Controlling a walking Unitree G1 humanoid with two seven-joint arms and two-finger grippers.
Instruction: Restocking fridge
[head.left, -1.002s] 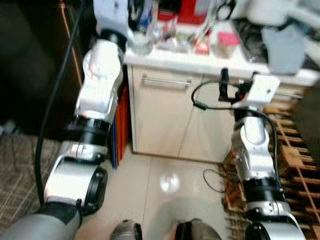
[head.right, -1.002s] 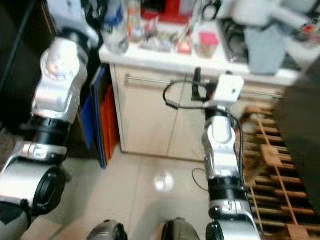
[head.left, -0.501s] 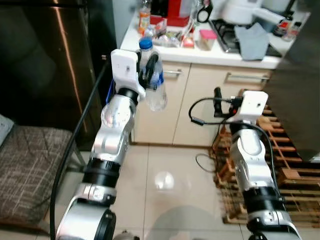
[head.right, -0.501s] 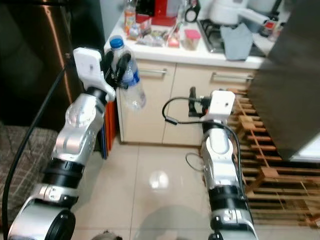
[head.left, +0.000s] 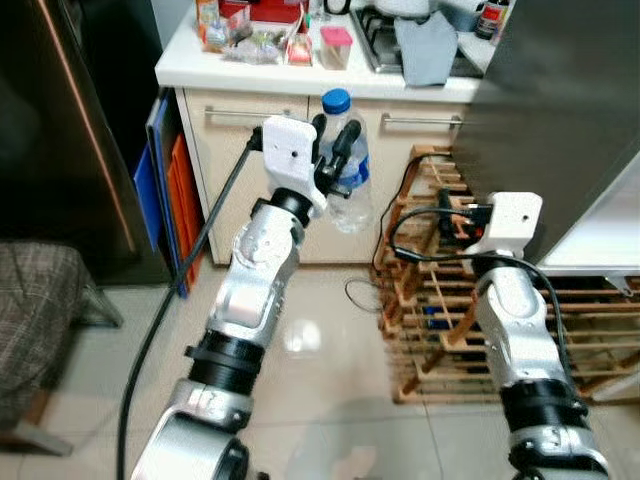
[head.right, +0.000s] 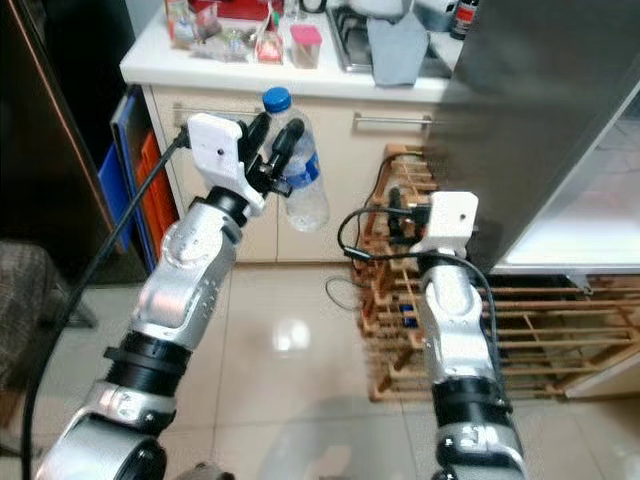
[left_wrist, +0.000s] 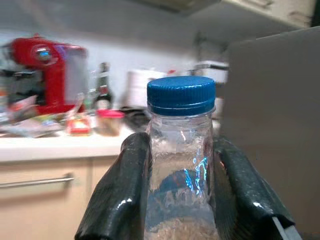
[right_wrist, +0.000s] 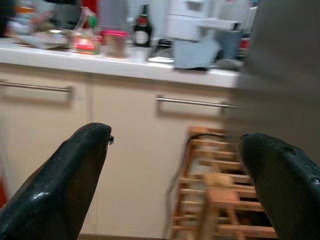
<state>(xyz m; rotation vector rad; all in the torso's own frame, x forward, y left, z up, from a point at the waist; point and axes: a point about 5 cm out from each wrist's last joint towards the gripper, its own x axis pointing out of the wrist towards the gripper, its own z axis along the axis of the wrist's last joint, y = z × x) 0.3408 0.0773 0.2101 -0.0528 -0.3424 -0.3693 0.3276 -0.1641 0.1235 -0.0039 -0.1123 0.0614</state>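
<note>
My left gripper (head.left: 336, 140) is raised at chest height in front of the kitchen cabinets, shut on a clear water bottle (head.left: 350, 190) with a blue cap (left_wrist: 181, 95). The bottle stands upright, and the two black fingers (left_wrist: 125, 190) clasp it just below the neck. My right gripper (head.left: 447, 212) is held lower, over the wooden rack, open with nothing between its fingers (right_wrist: 65, 175). A tall grey fridge side wall stands at the upper right, with a white shelf edge (head.left: 600, 235) beside it.
A white counter (head.left: 240, 72) carries jars, packets, a hob and a grey cloth. Cream cabinets (head.left: 230, 150) sit below it. A wooden slatted rack (head.left: 430, 320) stands on the floor to the right. Blue and orange boards (head.left: 160, 180) lean by a dark appliance (head.left: 60, 130).
The whole picture has swung to the right as I turn, bringing the grey side wall and wooden rack into front view. The bottle stays in my left gripper; the right gripper stays open.
</note>
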